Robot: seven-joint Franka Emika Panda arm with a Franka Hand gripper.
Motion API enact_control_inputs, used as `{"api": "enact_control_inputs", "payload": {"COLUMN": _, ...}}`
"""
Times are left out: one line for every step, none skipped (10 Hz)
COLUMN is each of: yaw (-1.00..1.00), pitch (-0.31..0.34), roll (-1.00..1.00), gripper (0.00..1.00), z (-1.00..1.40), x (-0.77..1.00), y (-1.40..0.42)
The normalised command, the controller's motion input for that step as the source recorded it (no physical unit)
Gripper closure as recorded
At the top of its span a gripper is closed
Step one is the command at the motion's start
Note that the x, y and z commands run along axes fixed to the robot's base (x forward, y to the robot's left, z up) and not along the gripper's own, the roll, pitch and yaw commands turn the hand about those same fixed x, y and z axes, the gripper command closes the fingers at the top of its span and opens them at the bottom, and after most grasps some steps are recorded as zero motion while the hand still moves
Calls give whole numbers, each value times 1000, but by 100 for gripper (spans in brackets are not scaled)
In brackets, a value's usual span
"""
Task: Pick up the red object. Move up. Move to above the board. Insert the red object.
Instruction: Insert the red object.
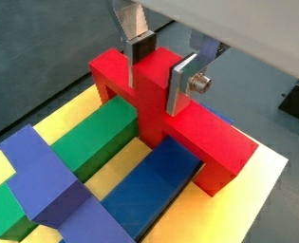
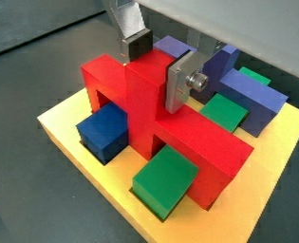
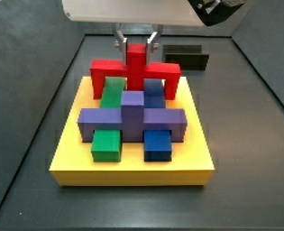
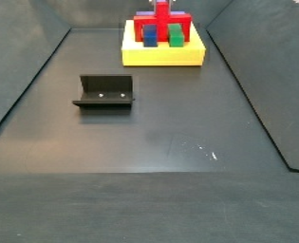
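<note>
The red object [image 1: 202,138] stands upright on the yellow board [image 1: 272,180], its wide bar across the board's far end and its central post pointing up. My gripper [image 1: 158,85] is right above it, and its silver fingers [image 1: 181,85] press both sides of the post, shut on it. Both show in the other wrist view too: the red object [image 2: 126,95], the gripper [image 2: 156,74] and the board [image 2: 76,142]. In the first side view the red object [image 3: 134,68] [image 4: 160,19] sits at the board's [image 3: 132,171] back edge under the gripper [image 3: 135,41].
A purple piece [image 3: 132,115] lies across the board's middle, with a long green bar [image 3: 105,144] and a long blue bar running under it. The dark fixture [image 4: 103,92] stands on the grey floor away from the board. Dark walls ring the floor.
</note>
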Motion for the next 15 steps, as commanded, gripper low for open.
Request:
{"api": "enact_control_inputs", "payload": {"yaw": -154, "pitch": 39, "roll": 277, "gripper": 100, "z": -437, "x": 86, "y": 0}}
{"api": "enact_control_inputs", "payload": {"yaw": 0, "pitch": 0, "roll": 269, "gripper": 100, "z": -269, "x": 0, "y": 0}}
{"api": "enact_control_inputs", "payload": {"yaw": 0, "pitch": 0, "roll": 186, "gripper": 100, "z": -280, "x": 0, "y": 0}}
{"api": "enact_control_inputs", "payload": {"yaw": -111, "pitch": 20, "roll": 224, "gripper": 100, "z": -169, "x": 74, "y": -177}}
{"api": "enact_control_inputs", "payload": {"yaw": -9, "pitch": 0, "roll": 149, "gripper": 100, "z": -226, "x": 0, "y": 0}}
{"api": "enact_control_inputs", "payload": {"yaw": 0, "pitch": 0, "roll": 161, "gripper": 100, "z": -254, "x": 0, "y": 0}}
{"api": "enact_control_inputs", "payload": {"yaw": 0, "pitch": 0, "roll": 190, "gripper": 100, "z": -477, "x": 0, "y": 74}}
{"api": "enact_control_inputs", "payload": {"yaw": 0, "pitch": 0, "roll": 263, "gripper": 100, "z": -440, "x": 0, "y": 160}}
{"api": "enact_control_inputs", "payload": {"yaw": 43, "pitch": 0, "roll": 306, "gripper": 100, "z": -143, "x": 0, "y": 89}}
{"api": "enact_control_inputs", "payload": {"yaw": 69, "pitch": 1, "roll": 330, "gripper": 100, "z": 0, "x": 0, "y": 77}}
{"api": "enact_control_inputs", "payload": {"yaw": 34, "pitch": 10, "roll": 334, "gripper": 100, "z": 149, "x": 0, "y": 0}}
{"api": "enact_control_inputs", "payload": {"yaw": 0, "pitch": 0, "roll": 399, "gripper": 100, "z": 80, "x": 0, "y": -40}}
{"api": "enact_control_inputs", "payload": {"yaw": 0, "pitch": 0, "roll": 453, "gripper": 100, "z": 0, "x": 0, "y": -40}}
{"api": "enact_control_inputs", "payload": {"yaw": 0, "pitch": -7, "roll": 401, "gripper": 100, "z": -29, "x": 0, "y": 0}}
{"api": "enact_control_inputs", "payload": {"yaw": 0, "pitch": -10, "roll": 386, "gripper": 100, "z": -66, "x": 26, "y": 0}}
